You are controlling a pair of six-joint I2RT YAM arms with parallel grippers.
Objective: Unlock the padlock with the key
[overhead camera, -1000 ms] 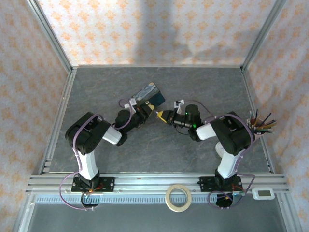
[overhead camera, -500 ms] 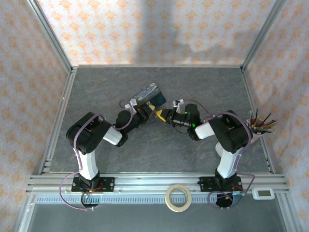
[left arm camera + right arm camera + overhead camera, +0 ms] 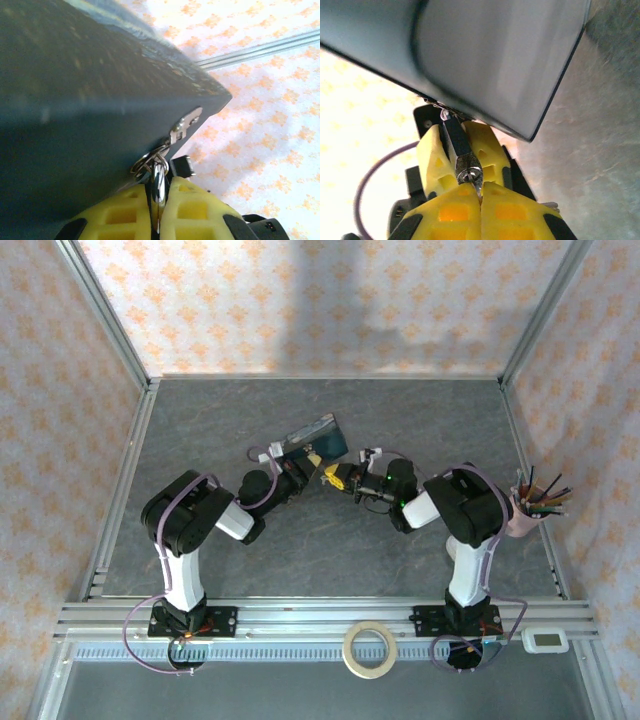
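Padlock (image 3: pixel 461 147) hangs from the tin (image 3: pixel 495 60), clamped in my left gripper (image 3: pixel 159 195); its long axis runs straight toward my right gripper (image 3: pixel 480 199), keyhole end nearest; right gripper pinched tight on the key (image 3: pixel 478 188), tip at the keyhole, judged in line for insertion.

Peach floral-patterned walls (image 3: pixel 300 300); grey mottled tabletop (image 3: pixel 330 550); aluminium frame rails (image 3: pixel 320 615) along near edge.
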